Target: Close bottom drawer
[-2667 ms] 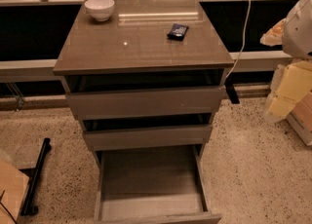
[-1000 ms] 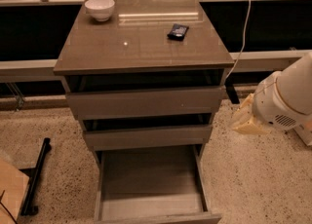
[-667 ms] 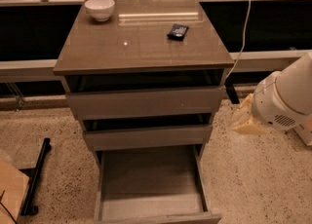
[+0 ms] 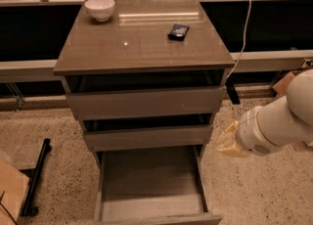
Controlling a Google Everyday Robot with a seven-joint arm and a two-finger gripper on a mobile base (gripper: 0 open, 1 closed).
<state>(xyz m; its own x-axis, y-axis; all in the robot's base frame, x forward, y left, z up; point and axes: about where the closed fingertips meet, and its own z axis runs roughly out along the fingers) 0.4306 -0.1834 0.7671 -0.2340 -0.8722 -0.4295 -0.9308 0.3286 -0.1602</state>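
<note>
Cabinet [image 4: 142, 43]: three drawers, the upper two only slightly out.
Bottom drawer [image 4: 151, 185]: lowest in the cabinet, pulled far out toward me, box empty. It slides straight back into the cabinet.
Arm [image 4: 279, 121]: right of the cabinet.
Gripper [image 4: 228, 143]: just beside the cabinet's right side, level with the middle drawer. The bottom drawer's front lies down and left of it, not touching. I cannot tell whether it is released or clenched. I judge it must come round that front to push.
Bowl [image 4: 100, 9], dark flat item [image 4: 178, 31]: on the counter, clear of the path.
Black bar [image 4: 36, 175]: floor, left of the cabinet.
</note>
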